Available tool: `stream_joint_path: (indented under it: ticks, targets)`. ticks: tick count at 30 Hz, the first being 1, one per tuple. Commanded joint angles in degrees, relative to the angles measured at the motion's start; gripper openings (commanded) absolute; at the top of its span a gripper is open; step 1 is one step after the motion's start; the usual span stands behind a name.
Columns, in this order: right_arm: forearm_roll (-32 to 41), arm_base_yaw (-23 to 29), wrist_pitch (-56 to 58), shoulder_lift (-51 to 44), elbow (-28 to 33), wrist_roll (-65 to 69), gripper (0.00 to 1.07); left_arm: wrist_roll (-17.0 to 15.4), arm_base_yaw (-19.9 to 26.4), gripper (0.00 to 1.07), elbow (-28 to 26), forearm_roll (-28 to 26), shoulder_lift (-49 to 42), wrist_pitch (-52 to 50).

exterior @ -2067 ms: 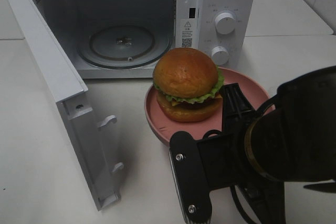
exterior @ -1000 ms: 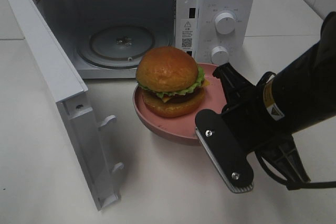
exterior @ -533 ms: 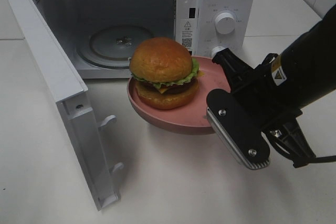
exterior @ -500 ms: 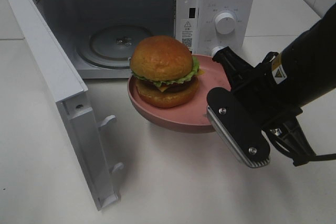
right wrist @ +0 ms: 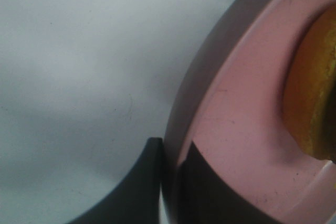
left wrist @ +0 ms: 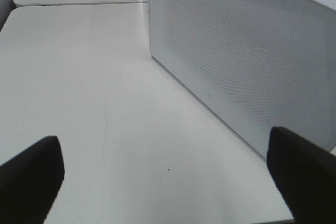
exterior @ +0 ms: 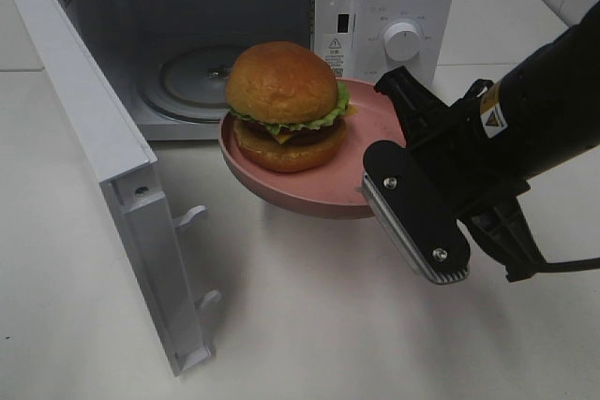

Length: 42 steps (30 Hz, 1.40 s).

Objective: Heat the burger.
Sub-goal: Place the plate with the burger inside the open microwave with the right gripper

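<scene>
Exterior high view: at left, the microwave (exterior: 403, 7) door (exterior: 94, 147) hangs open. In the centre, the burger (exterior: 283, 100) sits on a pink plate (exterior: 281, 189) held above the tabletop (exterior: 300, 325), just before the cavity. At right, the right claw (exterior: 384, 89) clenches the plate's rim. The left claw (left wrist: 168, 182) is spread wide and empty.

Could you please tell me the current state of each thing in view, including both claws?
Microwave door: swung fully open.
Turntable: nothing seen on it.
Pink plate: held off the table by its rim.
Burger: upright on the pink plate, not yet inside.
Right claw: shut on the pink plate's rim.
Left claw: open, holding nothing.
</scene>
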Motion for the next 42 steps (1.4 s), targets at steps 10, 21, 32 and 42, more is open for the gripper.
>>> stream_joint_path:
  ticks: [10, 21, 32, 42]
  targets:
    - [0.23, 0.0, -9.74, 3.55, -1.38, -0.52, 0.0, -0.17, -0.06, 1.0, 0.11, -0.29, -1.03, -0.11]
    - [1.72, 2.64, -10.83, 7.68, -5.27, -0.52, 0.0, -0.17, -0.06, 1.0, 0.11, -0.29, -1.03, -0.11]
    - [2.18, 2.69, -10.08, 14.09, -12.03, -0.06, 0.0, -0.17, -0.06, 1.0, 0.11, -0.29, -1.03, -0.11]
    - [1.83, 2.69, -2.98, 20.51, -20.51, 0.63, 0.0, -0.17, -0.06, 1.0, 0.11, -0.29, -1.03, -0.11]
